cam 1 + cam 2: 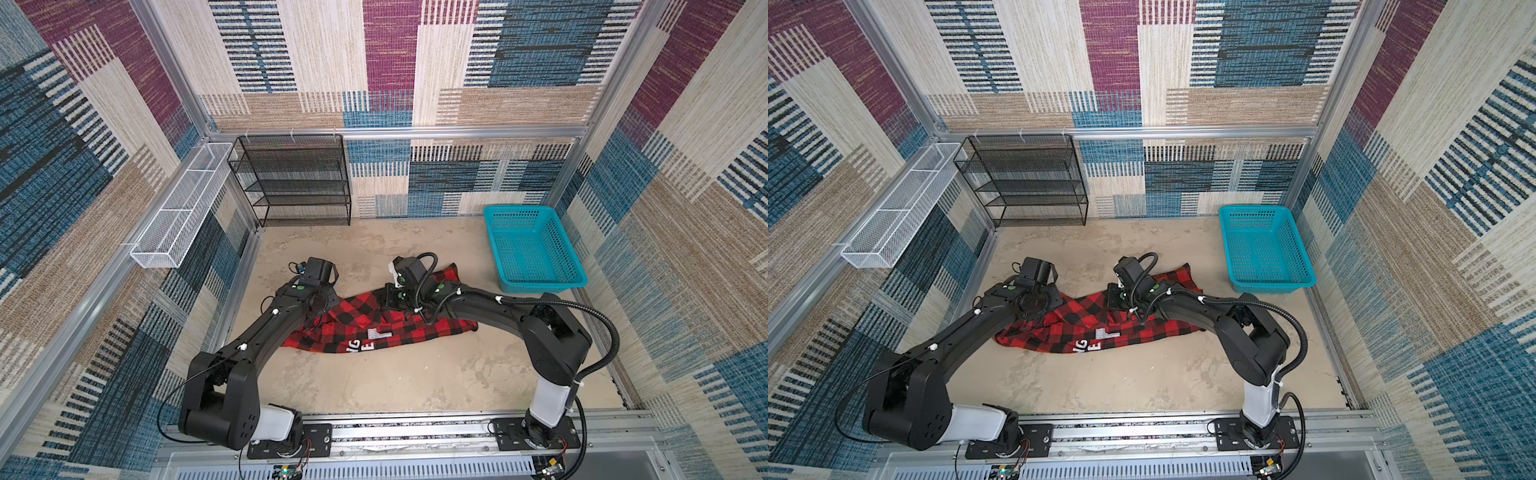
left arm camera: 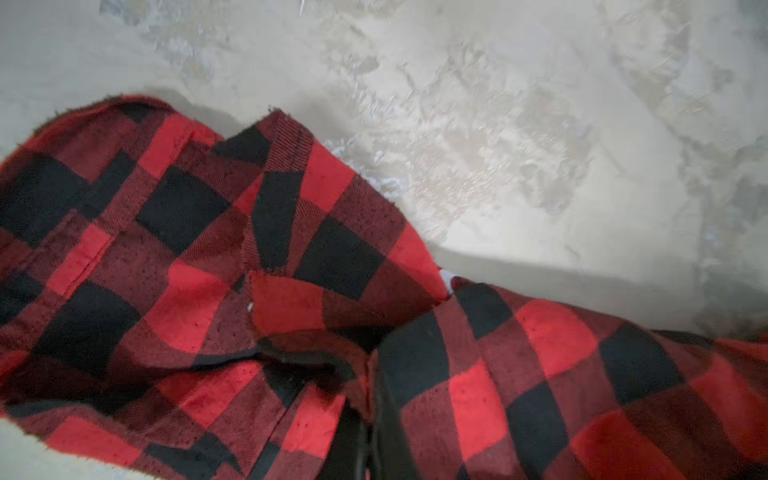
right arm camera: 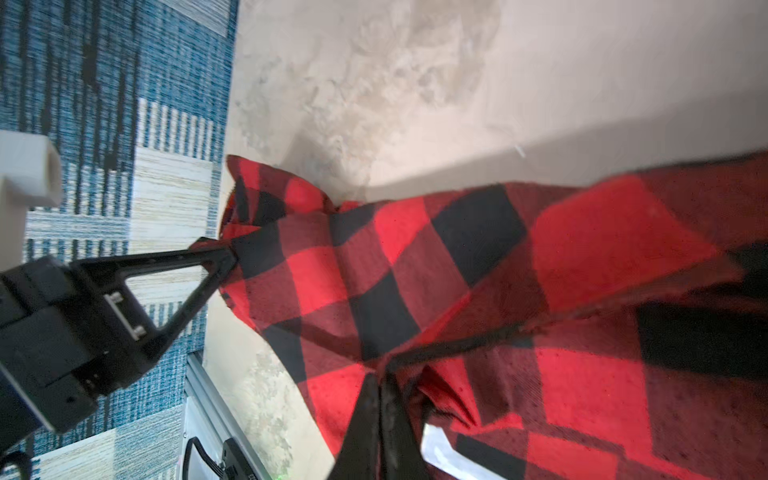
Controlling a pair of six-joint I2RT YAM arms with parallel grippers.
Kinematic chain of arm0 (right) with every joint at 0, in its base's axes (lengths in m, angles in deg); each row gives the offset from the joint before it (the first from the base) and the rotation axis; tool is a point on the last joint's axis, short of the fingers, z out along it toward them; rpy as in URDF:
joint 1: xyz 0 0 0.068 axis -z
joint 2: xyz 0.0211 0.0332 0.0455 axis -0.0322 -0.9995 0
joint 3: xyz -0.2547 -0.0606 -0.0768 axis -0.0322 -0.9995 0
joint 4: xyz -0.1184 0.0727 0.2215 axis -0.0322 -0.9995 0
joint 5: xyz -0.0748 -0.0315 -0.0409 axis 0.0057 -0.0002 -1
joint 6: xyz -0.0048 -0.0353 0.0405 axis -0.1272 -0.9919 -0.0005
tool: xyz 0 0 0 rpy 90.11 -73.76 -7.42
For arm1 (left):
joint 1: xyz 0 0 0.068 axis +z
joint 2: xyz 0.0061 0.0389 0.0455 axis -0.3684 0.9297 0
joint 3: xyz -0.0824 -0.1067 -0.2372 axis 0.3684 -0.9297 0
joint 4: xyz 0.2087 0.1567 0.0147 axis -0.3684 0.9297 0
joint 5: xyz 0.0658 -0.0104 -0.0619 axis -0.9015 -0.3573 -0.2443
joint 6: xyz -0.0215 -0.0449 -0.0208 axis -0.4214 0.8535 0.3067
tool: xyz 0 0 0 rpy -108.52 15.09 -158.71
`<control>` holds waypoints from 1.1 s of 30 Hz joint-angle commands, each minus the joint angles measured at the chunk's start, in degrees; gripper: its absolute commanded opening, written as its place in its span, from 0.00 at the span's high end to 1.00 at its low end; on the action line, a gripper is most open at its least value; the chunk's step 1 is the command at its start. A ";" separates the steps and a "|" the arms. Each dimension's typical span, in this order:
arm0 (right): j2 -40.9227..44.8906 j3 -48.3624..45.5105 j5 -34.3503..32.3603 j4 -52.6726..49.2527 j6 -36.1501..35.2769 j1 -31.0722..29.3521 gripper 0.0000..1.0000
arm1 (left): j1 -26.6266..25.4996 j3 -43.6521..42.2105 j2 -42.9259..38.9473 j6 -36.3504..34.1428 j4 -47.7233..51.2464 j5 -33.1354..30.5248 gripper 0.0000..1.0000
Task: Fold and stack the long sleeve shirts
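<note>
At the far left a white wire tray (image 1: 174, 212) hangs on the side wall. Beside it a black mesh rack (image 1: 291, 183) stands against the back wall, and both are well clear of the cloth. Next comes the left gripper (image 3: 227, 254): in the right wrist view its jaws are pressed together on the left edge of the shirt (image 1: 357, 318), with a fold of check fabric nipped between the tips. In both top views the left arm (image 1: 266, 332) lies over that end and hides the pinch. The shirt is a crumpled red-and-black band in the middle of the table (image 1: 395, 382). Its long axis runs left to right, and its splayed right end points toward the far right corner. White lettering (image 1: 372, 337) shows at its near edge, partly folded under. Toward the middle of the band the right gripper (image 3: 379, 386) is closed too, pinching a raised ridge of fabric. The right arm (image 1: 490, 301) crosses above the shirt's right half and covers part of it. Farthest right a teal basket (image 1: 536, 282) sits on the table near the shirt's far tip, apart from it
</note>
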 commanded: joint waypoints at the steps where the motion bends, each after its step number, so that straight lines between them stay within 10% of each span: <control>1: -1.02 3.53 0.36 0.28 -2.90 0.62 0.94 | 0.72 1.76 -0.12 -0.26 1.41 1.77 1.00; 33: -18.04 24.97 -14.90 5.09 -11.21 9.92 0.93 | 5.58 21.69 19.74 4.20 4.52 -9.27 1.00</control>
